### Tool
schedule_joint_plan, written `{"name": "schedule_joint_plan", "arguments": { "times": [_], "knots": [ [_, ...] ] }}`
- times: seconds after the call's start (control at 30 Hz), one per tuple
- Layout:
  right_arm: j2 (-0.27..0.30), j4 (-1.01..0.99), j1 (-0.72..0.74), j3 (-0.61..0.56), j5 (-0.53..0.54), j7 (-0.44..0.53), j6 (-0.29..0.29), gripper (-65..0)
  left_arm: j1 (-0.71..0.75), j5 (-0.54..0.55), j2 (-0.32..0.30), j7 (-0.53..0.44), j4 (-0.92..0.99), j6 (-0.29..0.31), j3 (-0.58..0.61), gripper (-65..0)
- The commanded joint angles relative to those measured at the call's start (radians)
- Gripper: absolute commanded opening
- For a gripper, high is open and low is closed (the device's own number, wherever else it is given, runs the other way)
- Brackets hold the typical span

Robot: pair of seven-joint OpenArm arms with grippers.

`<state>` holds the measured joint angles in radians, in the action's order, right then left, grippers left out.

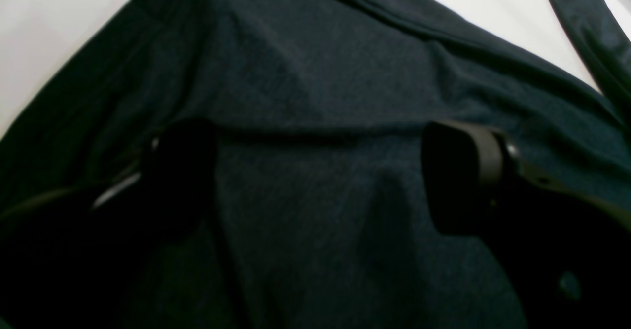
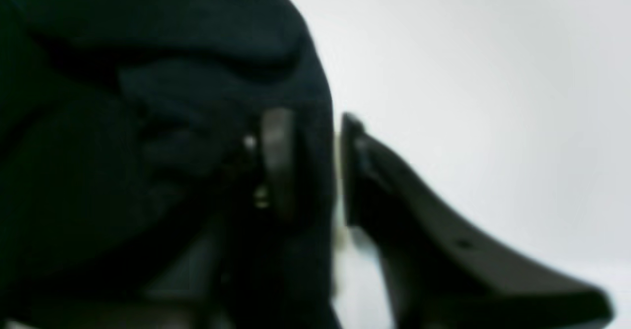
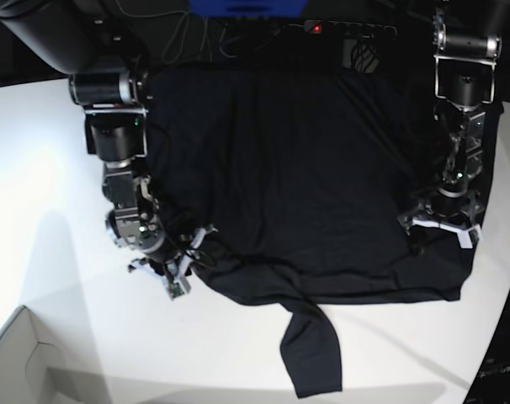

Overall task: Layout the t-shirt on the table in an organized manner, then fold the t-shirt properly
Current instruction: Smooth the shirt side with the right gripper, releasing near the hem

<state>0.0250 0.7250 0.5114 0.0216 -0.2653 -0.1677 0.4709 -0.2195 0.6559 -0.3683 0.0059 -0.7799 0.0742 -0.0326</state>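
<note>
The black t-shirt (image 3: 289,168) lies spread over the white table (image 3: 53,168), body mostly flat, with one sleeve (image 3: 312,358) trailing toward the front edge. My left gripper (image 3: 440,229) rests on the shirt's right side. In the left wrist view it (image 1: 320,176) stands open, fingers (image 1: 463,171) wide apart over wrinkled fabric (image 1: 320,72). My right gripper (image 3: 181,273) is at the shirt's lower left edge. In the blurred right wrist view its jaws (image 2: 315,166) are nearly together around the cloth's edge (image 2: 148,72), with a thin sliver of light beside one finger (image 2: 357,171).
A white cardboard box corner (image 3: 19,362) sits at the front left. Cables and dark equipment (image 3: 263,34) line the back edge. The table's curved edge (image 3: 509,337) runs down the right side, close to the shirt's hem.
</note>
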Motion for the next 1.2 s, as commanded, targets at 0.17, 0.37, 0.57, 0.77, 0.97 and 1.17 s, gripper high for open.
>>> {"name": "schedule_joint_plan", "arguments": {
  "times": [0.17, 0.37, 0.57, 0.77, 0.97, 1.17],
  "knots": [
    [0.005, -0.063, 0.034, 0.002, 0.004, 0.018, -0.005, -54.7, 0.025, 0.031, 0.007, 0.151, 0.021, -0.027, 0.006, 0.0],
    [0.028, -0.048, 0.079, 0.002, 0.004, 0.020, -0.005, -65.0, 0.025, 0.031, 0.007, 0.151, 0.023, -0.027, 0.007, 0.0],
    [0.079, -0.052, 0.184, 0.004, 0.004, 0.020, -0.007, -65.0, 0.027, 0.031, 0.007, 0.151, 0.020, -0.027, 0.007, 0.0],
    [0.105, -0.052, 0.258, 0.019, 0.004, 0.020, -0.010, -65.0, 0.027, 0.031, 0.007, 0.151, 0.020, -0.027, 0.007, 0.0],
    [0.111, -0.054, 0.255, 0.073, -0.001, 0.020, -0.011, -55.7, 0.027, 0.032, 0.007, 0.151, 0.018, -0.027, 0.007, 0.0],
    [0.114, -0.054, 0.209, 0.079, -0.001, 0.020, -0.011, -44.1, 0.024, 0.037, 0.007, 0.154, 0.018, -0.027, 0.006, 0.0]
  ]
}}
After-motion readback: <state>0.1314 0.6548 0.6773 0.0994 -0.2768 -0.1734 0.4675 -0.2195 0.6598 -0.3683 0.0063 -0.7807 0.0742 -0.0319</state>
